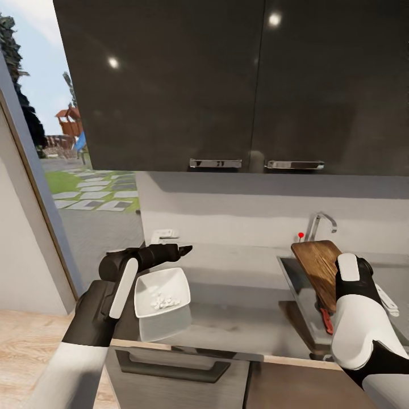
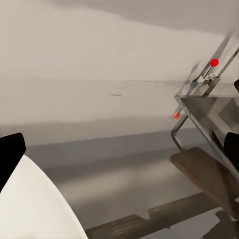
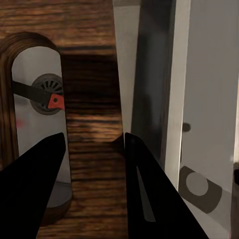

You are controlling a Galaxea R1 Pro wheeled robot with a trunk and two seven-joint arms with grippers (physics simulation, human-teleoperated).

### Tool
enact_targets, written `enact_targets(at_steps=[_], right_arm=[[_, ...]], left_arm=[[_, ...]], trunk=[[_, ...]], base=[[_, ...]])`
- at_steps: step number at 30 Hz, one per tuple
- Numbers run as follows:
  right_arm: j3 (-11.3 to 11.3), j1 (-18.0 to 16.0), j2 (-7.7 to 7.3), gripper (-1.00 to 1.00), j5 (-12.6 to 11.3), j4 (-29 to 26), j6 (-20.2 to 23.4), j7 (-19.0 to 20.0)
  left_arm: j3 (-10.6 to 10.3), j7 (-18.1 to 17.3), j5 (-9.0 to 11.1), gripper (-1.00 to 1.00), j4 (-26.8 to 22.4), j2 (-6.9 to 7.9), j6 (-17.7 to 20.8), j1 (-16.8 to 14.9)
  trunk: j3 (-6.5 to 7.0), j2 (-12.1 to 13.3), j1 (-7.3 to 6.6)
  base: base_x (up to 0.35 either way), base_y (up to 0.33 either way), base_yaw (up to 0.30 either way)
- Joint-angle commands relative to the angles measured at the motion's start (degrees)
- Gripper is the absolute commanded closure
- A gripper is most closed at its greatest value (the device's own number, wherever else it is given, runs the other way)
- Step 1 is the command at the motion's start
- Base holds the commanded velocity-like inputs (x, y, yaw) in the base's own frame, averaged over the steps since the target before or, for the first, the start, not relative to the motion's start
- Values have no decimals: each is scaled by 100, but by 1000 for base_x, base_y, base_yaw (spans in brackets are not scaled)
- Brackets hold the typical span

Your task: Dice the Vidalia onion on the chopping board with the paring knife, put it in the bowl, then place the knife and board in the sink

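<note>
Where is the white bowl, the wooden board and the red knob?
bowl (image 1: 170, 282): head view, on its inner far wall.
chopping board (image 1: 316, 262): head view, on its wood-grain face above the sink.
red knob (image 1: 301, 234): head view, on the knob's round top.

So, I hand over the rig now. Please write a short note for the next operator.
Right gripper: shut on the board, held tilted over the sink.
Left gripper: free, above the bowl; open or shut, cannot tell.
Bowl on the countertop holds white onion pieces.
Knife already lies in the sink.
Done: dicing, filling the bowl, knife.
Left: lower the board into the sink and release.
</note>
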Motion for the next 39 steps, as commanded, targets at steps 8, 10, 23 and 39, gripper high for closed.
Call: enact_targets(at_steps=[8,10,23,39], right_arm=[[-2,-1,-3,100,-16,-7,51,-21],[-3,-1,-2,100,-16,-7,51,-21],[-104,-1,-2,100,-40,-7,60,-18],[-87,-1,6,100,-42,2,61,-12]], left_arm=[[5,-22,-10,-100,-1,-3,25,-2],[5,-22,-10,-100,-1,-3,25,-2],[5,-22,-10,-100,-1,-3,25,-2],[5,-22,-10,-100,-2,-3,25,-2]], trunk=[[-3,-5,2],[-3,-5,2],[-3,-5,2],[-3,-5,2]], base=[[0,0,-24],[0,0,-156],[0,0,-144],[51,0,-40]])
